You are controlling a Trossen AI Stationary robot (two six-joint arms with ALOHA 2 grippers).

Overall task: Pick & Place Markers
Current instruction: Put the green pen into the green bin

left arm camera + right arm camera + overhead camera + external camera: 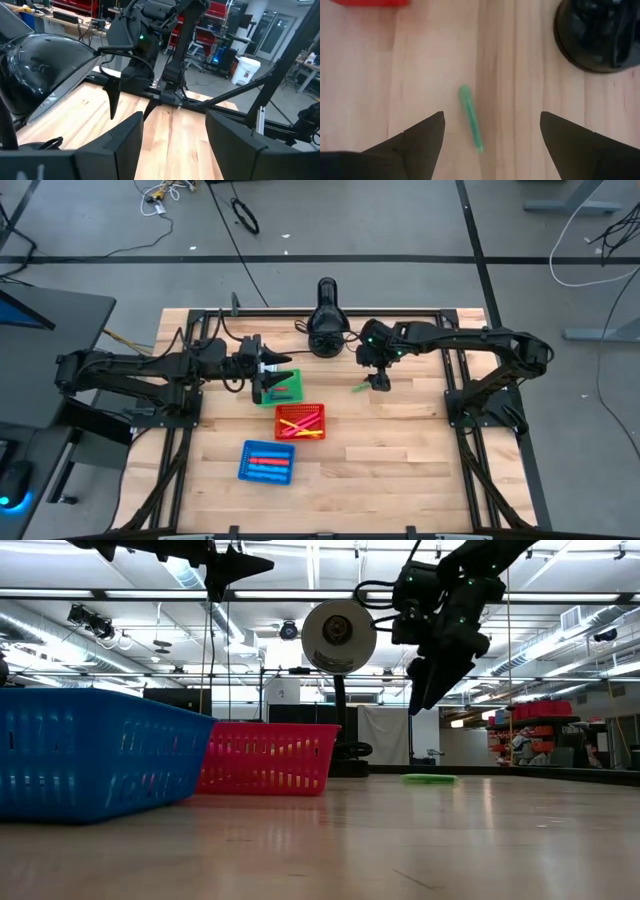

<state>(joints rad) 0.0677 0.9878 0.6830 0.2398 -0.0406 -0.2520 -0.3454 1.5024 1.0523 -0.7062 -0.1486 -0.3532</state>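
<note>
One green marker (471, 119) lies flat on the bare wood, also seen in the high view (360, 389) and the low view (430, 778). My right gripper (491, 116) hangs open above it, one finger on each side and well clear of the table (418, 698). My left gripper (268, 385) is open and raised over the green basket (284, 390), holding nothing (172, 145). Yellow and red markers lie in the red basket (300, 421). Red and blue markers lie in the blue basket (267, 462).
A black round base (326, 330) stands at the far edge, close beside my right gripper (600, 35). The three baskets sit in a cluster left of centre. Bare wood stretches over the table's right and near parts (400, 470).
</note>
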